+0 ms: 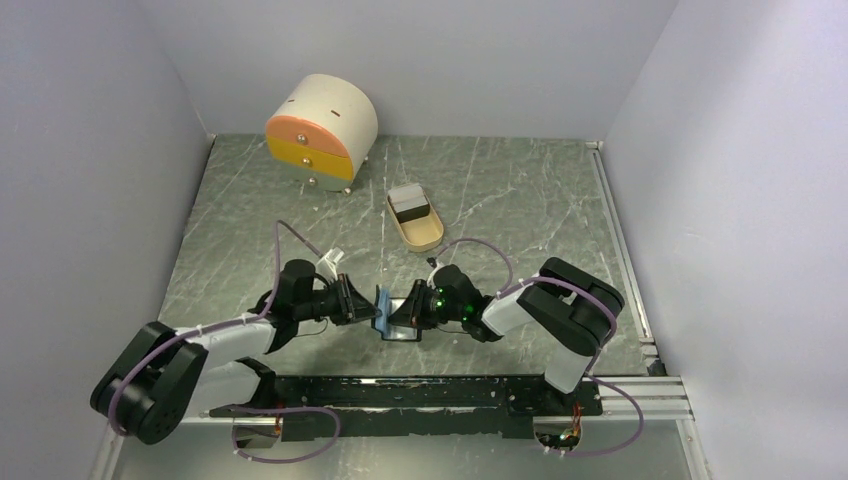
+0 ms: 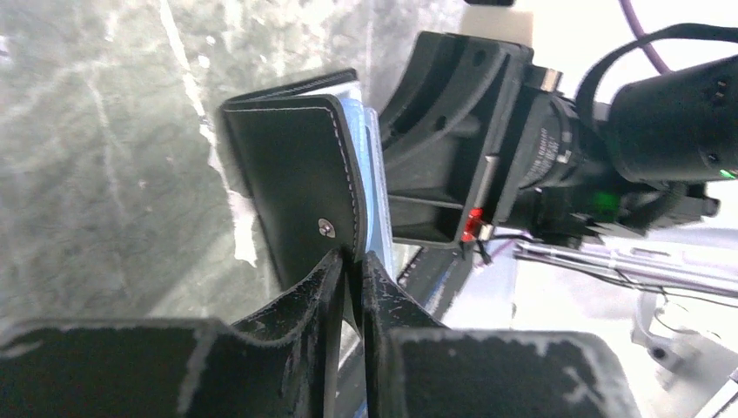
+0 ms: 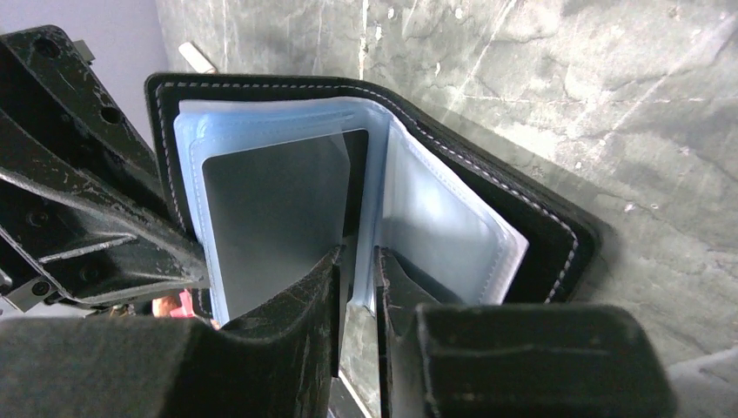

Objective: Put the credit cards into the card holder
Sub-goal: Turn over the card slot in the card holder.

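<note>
Both grippers meet on the card holder [image 1: 383, 312], six o'clock from the tray [image 1: 425, 238]. Your left gripper [image 2: 350, 266] pinches its limp black cover; your right gripper [image 3: 357, 261] nips, I think, a slippery clear sleeve [image 3: 376, 209]. It's light and floppy, so hold by the stitched edge.

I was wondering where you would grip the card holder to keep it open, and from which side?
On the card holder, probably the black cover edge beside the snap, coming from the left as the left gripper does: that stitched flap is thin enough to pinch, and the blue sleeves face right.
</note>
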You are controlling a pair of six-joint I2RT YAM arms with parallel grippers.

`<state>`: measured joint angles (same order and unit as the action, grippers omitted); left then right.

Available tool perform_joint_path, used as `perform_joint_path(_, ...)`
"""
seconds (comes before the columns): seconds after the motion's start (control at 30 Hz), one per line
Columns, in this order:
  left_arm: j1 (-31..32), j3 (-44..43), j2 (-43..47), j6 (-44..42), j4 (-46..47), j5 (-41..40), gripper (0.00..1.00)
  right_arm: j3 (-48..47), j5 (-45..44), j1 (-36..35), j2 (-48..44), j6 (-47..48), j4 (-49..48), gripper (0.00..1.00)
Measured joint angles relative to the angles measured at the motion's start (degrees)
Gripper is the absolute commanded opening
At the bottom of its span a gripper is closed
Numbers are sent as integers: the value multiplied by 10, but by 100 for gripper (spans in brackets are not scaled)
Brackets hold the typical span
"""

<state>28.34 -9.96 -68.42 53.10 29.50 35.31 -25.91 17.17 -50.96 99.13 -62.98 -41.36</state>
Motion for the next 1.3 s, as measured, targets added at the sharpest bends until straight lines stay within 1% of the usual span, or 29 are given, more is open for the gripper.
perform_joint_path(0.17,12,-39,37,-40,-120,-70,21,-1,0,0,0,3,0,22)
perform_joint_path(0.3,20,-61,43,-64,-184,-114,22,-1,0,0,0,5,0,23)
perform_joint_path(0.43,26,-65,39,-75,-206,-127,25,-2,0,0,0,12,1,23)
perform_joint_path(0.63,34,-66,30,-78,-206,-119,29,-10,-2,-1,-2,26,15,25)
perform_joint_path(0.7,34,-66,29,-77,-198,-110,28,-15,-6,-2,-7,34,29,29)
perform_joint_path(0.77,35,-66,26,-74,-186,-98,24,-19,-12,-2,-11,42,39,31)
perform_joint_path(0.83,35,-65,22,-69,-168,-86,16,-26,-15,-3,-12,50,49,30)
perform_joint_path(0.9,35,-62,18,-62,-145,-76,9,-31,-19,-3,-12,56,54,26)
perform_joint_path(1.0,35,-59,16,-56,-134,-72,9,-32,-24,-3,-12,61,57,25)
perform_joint_path(1.1,35,-59,21,-56,-140,-73,9,-32,-37,-3,-22,69,73,29)
perform_joint_path(1.23,38,-63,53,-59,-178,-81,9,-31,-63,-3,-55,91,111,30)
perform_joint_path(1.3,39,-75,70,-64,-217,-91,9,-25,-75,-3,-71,102,120,31)
